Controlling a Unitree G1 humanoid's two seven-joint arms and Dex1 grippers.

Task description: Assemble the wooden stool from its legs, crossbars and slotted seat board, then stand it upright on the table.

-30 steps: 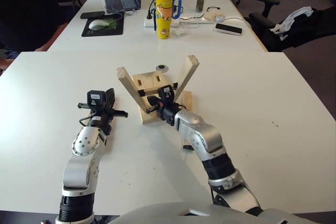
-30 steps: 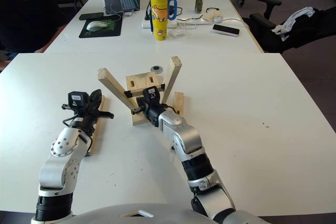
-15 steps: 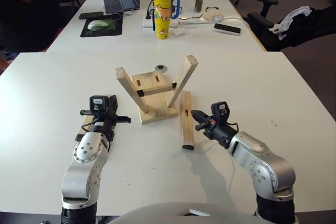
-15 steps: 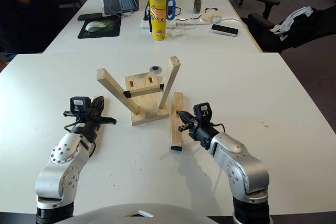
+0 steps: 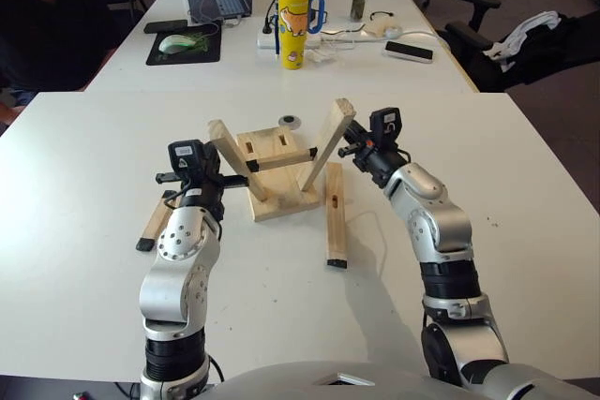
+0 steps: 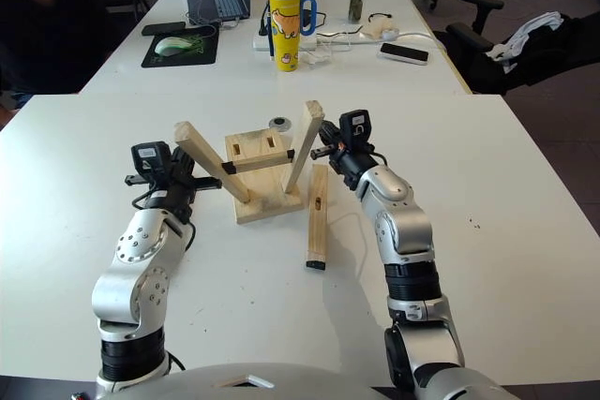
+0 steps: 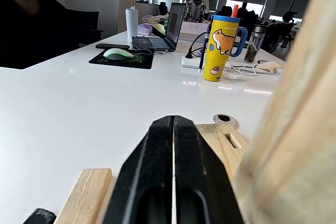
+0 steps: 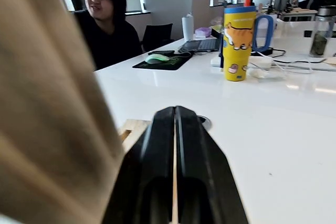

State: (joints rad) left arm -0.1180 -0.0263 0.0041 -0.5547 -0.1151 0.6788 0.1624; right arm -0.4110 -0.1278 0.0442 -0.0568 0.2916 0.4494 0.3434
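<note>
Right gripper (image 5: 348, 150) just beside stool leg (image 5: 328, 145)

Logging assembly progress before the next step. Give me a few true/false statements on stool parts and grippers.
1. Two legs stand up from the seat board, joined by a crossbar. True.
2. The stool stands upright on the table. False: the seat board lies flat, legs pointing up.
3. A loose leg lies on the table to the robot's right of the seat board. True.
4. The right gripper holds the loose leg. False: it is shut on nothing, beside the upper end of the right-hand standing leg.
5. The left gripper is open. False: shut.
</note>
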